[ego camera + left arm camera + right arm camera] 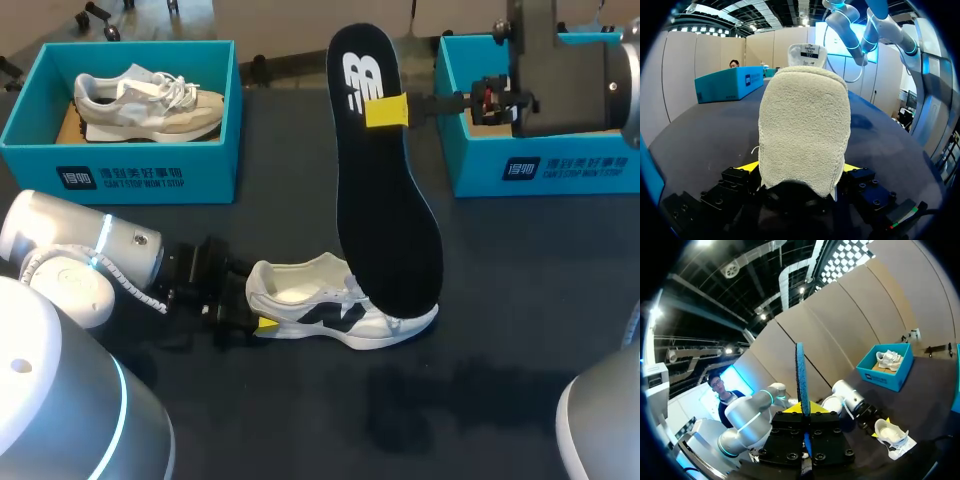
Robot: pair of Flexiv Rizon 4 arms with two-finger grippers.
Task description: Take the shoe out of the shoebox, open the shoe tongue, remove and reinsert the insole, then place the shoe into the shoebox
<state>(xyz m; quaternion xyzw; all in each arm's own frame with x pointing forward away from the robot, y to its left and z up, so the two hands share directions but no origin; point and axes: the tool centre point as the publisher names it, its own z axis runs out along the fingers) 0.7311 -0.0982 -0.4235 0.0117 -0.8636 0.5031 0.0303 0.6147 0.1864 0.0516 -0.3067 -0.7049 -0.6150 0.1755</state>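
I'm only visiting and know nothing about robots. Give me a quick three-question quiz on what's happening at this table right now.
1. True or false: the black insole lies flat inside the white shoe.
2. What does the right claw hold? A) the white shoe B) the black insole C) nothing
3. Fill in: the left claw grips the white shoe by its ____.
Key: 1 false; 2 B; 3 heel.

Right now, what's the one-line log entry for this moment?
insole out of shoe | left fingers shut on shoe heel, on table | right fingers shut on insole
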